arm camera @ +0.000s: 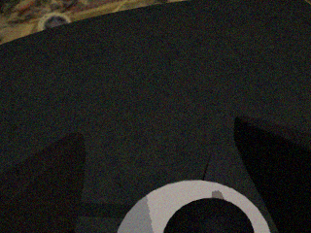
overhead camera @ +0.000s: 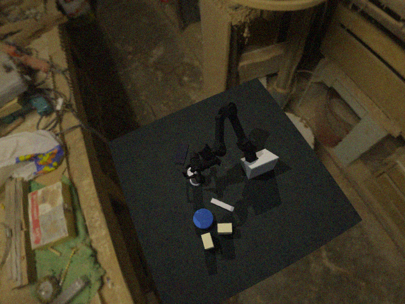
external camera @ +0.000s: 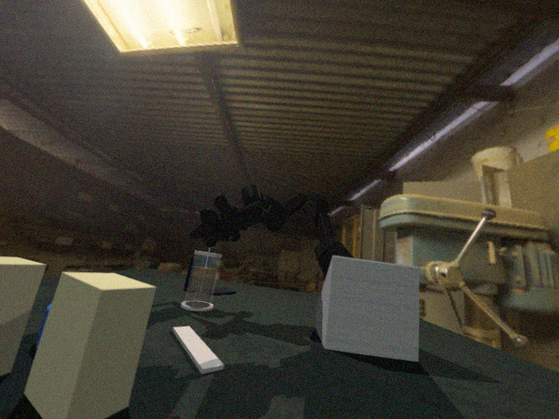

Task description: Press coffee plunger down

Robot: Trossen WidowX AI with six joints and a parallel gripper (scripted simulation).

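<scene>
The coffee press [overhead camera: 195, 183] [external camera: 201, 286] stands upright, a clear cylinder on a white base ring. A short length of thin rod [external camera: 209, 250] shows above its lid in the exterior view, and an orange-edged plunger disc [external camera: 205, 268] sits in the upper part of the cylinder. The black round knob [arm camera: 209, 220] is at the bottom edge of the wrist view, over the white lid [arm camera: 170, 196]. My gripper [external camera: 203, 237] [arm camera: 159, 136] is open above the press, its fingers wide apart on either side of the knob and touching nothing that I can see. The knob is hard to make out in the top and exterior views.
A white bar [overhead camera: 222, 204] [external camera: 196, 347] lies in front of the press. A blue disc [overhead camera: 203, 218] and two cream blocks [overhead camera: 224, 228] [overhead camera: 207, 240] stand beyond it. A large white-grey block [overhead camera: 263, 163] [external camera: 369, 308] is by the arm's base. A thin dark panel [overhead camera: 183, 153] stands behind the press.
</scene>
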